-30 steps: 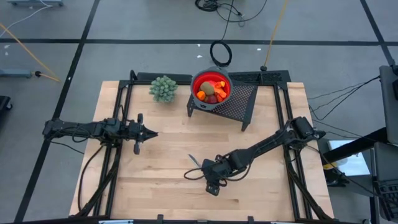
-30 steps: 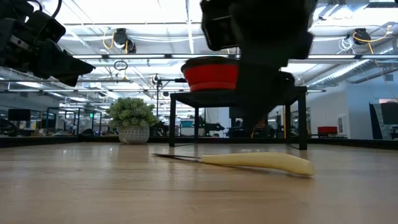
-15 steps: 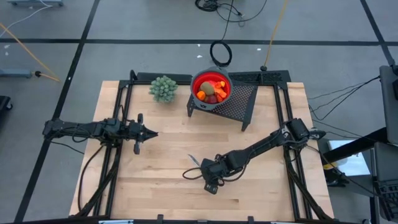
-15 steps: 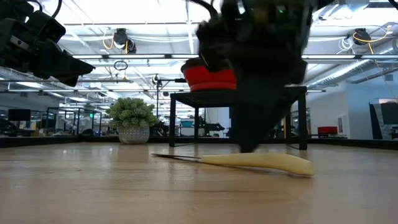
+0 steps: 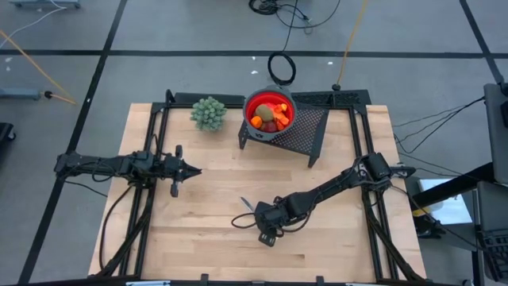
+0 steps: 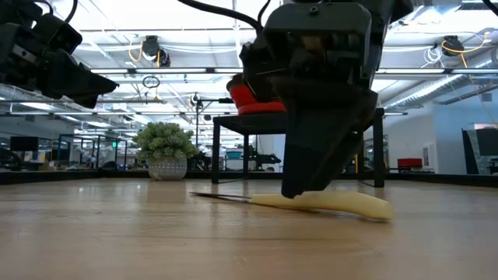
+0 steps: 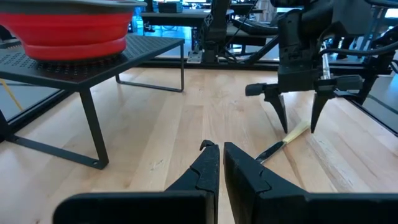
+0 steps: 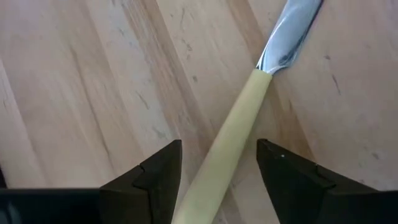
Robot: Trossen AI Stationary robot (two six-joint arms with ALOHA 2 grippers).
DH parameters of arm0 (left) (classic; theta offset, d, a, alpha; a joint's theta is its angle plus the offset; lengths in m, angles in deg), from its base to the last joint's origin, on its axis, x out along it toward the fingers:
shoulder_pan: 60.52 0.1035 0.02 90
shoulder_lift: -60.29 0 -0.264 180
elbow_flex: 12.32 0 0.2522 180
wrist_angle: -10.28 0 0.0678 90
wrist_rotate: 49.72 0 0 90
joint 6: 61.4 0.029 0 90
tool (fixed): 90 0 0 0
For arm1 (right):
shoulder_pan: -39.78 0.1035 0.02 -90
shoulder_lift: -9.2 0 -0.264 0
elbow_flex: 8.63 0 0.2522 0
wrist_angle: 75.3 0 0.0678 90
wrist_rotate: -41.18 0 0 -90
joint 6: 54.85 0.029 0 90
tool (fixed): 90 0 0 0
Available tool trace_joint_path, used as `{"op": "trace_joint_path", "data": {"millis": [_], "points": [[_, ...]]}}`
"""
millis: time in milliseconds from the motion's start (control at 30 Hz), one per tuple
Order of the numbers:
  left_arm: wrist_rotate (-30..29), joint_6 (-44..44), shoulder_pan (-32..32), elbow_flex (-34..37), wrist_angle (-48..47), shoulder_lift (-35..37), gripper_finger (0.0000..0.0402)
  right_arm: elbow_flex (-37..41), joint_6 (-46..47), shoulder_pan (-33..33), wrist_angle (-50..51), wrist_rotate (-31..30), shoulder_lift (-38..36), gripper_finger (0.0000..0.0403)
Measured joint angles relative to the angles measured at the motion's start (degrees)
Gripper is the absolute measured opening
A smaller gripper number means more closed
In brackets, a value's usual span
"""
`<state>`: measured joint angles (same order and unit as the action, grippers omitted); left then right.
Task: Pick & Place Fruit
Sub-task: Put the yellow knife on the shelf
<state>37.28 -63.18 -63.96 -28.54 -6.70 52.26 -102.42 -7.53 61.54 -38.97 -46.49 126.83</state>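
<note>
The fruit (image 5: 268, 119), orange, brown and dark red pieces, lies in a red bowl (image 5: 249, 104) on a black mesh stand (image 5: 308, 129) at the table's far middle. A slim knife with a pale handle (image 8: 231, 138) and steel blade (image 8: 290, 36) lies flat on the wood. My right gripper (image 8: 217, 169) is open and low over the knife, pointing steeply down. One finger (image 8: 155, 175) stands on each side of the handle, across it and apart from it. My left gripper (image 7: 216, 152) waits shut over the table's left part.
A small green plant in a pot (image 5: 208, 113) stands at the far edge, left of the stand. The stand's legs (image 7: 93, 127) rise from the wood between my left gripper and the bowl. Bare wood lies around the knife (image 6: 331, 203).
My right gripper has come down toward the knife and a little toward the table's left edge, until its fingertips stand close above the wood on either side of the handle. The knife has not moved.
</note>
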Motion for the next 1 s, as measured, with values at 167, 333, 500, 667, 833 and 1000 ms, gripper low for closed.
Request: {"op": "trace_joint_path", "data": {"millis": [167,333,500,667,833,1000], "points": [[0.0,0.0,0.0,0.0,0.0,-0.2,0.0026,0.0,0.0,0.1,0.6,-1.3,0.1,0.0185],[0.0,0.0,0.0,0.0,0.0,-0.2,0.0026,0.1,0.2,0.0,1.1,-1.5,0.2,0.0133],[0.0,0.0,0.0,0.0,0.0,-0.2,0.0026,0.1,0.5,0.0,2.3,-1.8,0.3,0.0076],[0.0,0.0,0.0,0.0,0.0,-0.2,0.0026,0.2,2.7,0.0,2.7,-1.4,0.3,0.0053],[0.0,0.0,0.0,0.0,0.0,-0.2,0.0026,0.2,5.5,0.0,5.5,-1.2,0.0,0.0056],[0.0,0.0,0.0,0.0,0.0,-0.2,0.0026,0.2,5.6,0.0,6.3,-1.3,-0.4,0.0055]]}}
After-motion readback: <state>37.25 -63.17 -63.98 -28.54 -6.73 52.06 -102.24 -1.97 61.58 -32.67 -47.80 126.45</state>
